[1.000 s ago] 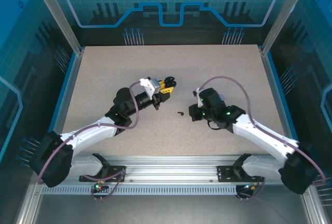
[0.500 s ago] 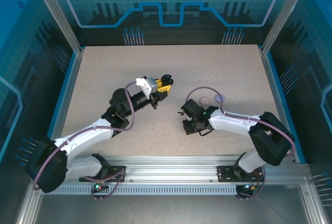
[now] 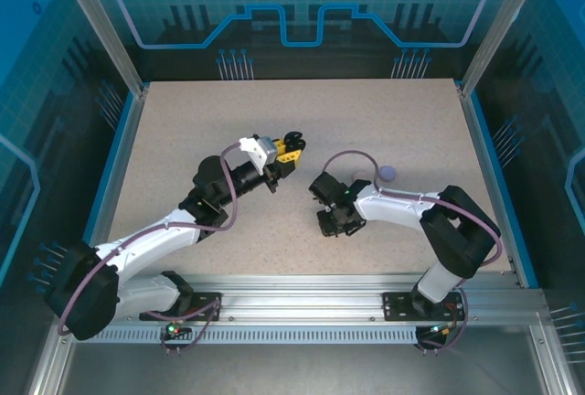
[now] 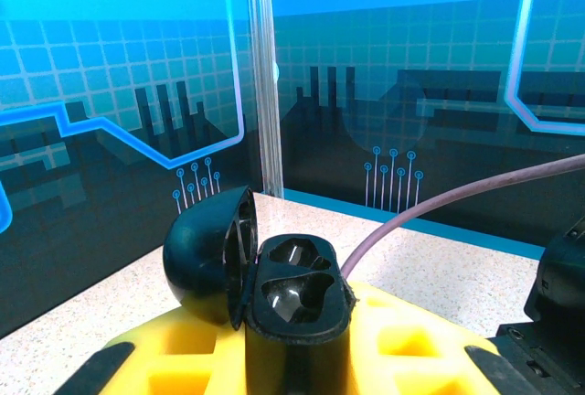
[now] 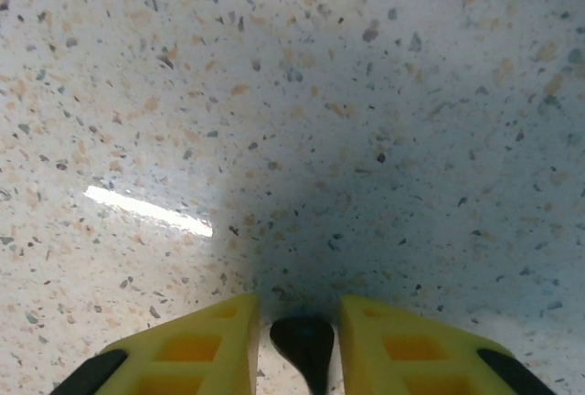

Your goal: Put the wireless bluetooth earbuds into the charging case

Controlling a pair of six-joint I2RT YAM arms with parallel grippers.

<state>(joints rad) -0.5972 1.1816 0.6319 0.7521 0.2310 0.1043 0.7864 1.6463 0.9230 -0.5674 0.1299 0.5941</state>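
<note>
– where's the charging case?
– the black case [image 4: 297,308] is clamped in the yellow fingers [image 4: 174,358] of the left gripper [image 4: 297,363], up off the table [image 3: 183,121]. its lid [image 4: 208,258] is swung open and two glossy wells face up.
– and the earbuds?
– one black earbud [image 5: 304,340] is low between the fingers of the right gripper [image 5: 304,358], a sliver of gap on each side. can't tell if they pinch it.
– anything else?
– a small purple round thing [image 3: 388,173] on the table, near the right arm.
</note>
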